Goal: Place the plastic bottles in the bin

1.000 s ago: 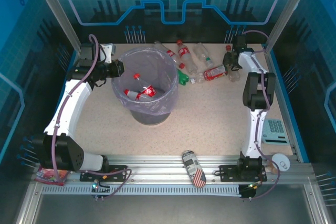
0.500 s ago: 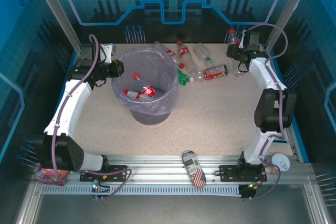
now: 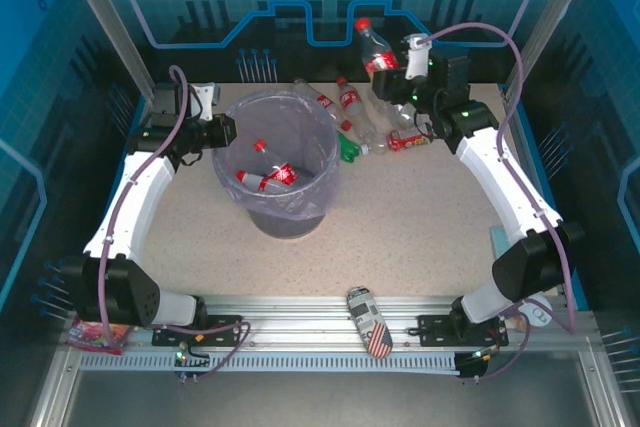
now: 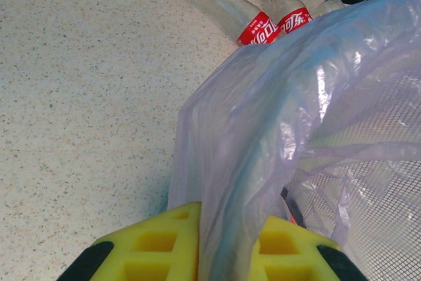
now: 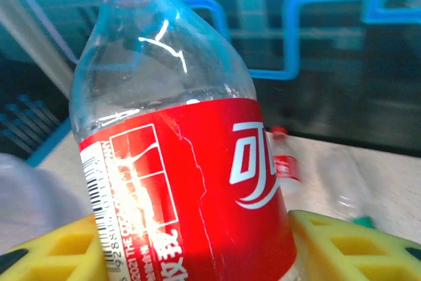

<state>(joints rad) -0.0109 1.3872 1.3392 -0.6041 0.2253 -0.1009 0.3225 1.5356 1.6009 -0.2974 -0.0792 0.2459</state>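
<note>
My right gripper is shut on a clear plastic bottle with a red label and red cap, held upright in the air above the table's back edge, right of the bin. In the right wrist view this bottle stands between the yellow fingers. The grey bin, lined with a pale-lilac bag, holds two bottles. My left gripper is shut on the bag's left rim. More bottles lie behind and right of the bin, among them a green bottle and one.
A flag-patterned can lies on the front metal rail. A red packet sits by the left arm's base. Blue walls close the back and sides. Bare tabletop stretches in front of and right of the bin.
The right arm has lifted a bottle from the back right corner and swung it up and leftwards, extending toward the back. The left arm and the bin have not moved.
</note>
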